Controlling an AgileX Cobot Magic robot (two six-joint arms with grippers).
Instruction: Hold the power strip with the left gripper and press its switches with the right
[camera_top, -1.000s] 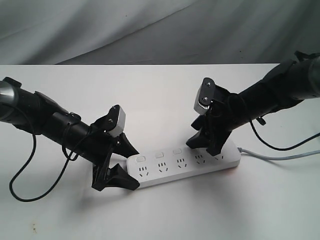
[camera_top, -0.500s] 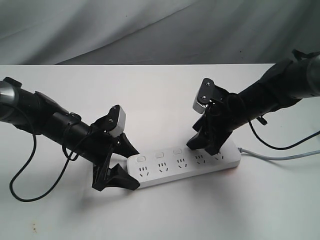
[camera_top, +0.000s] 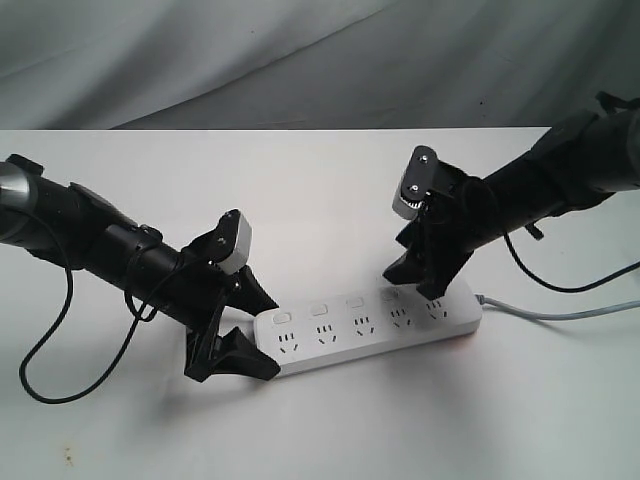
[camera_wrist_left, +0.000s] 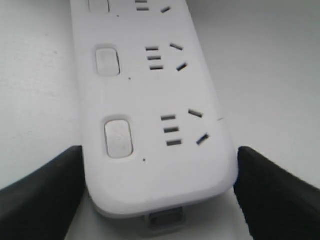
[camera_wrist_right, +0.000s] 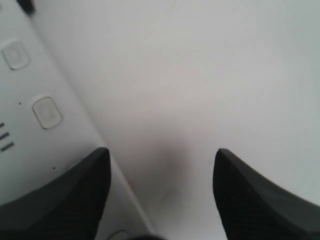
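The long white power strip lies across the table's middle, its grey cable running off to the right. My left gripper is shut on its left end: in the left wrist view both black fingers press the sides of the power strip. The switches form a row along the far side. My right gripper hovers open just above the right part of the strip. In the right wrist view one of its fingers hangs over the power strip near a switch, the other over bare table.
The white table ends at a grey cloth backdrop. A thin black cable loops down from the left arm onto the table at the left.
My right gripper has shifted slightly to the right just above the strip, uncovering a fourth switch. The left gripper and the strip have not moved.
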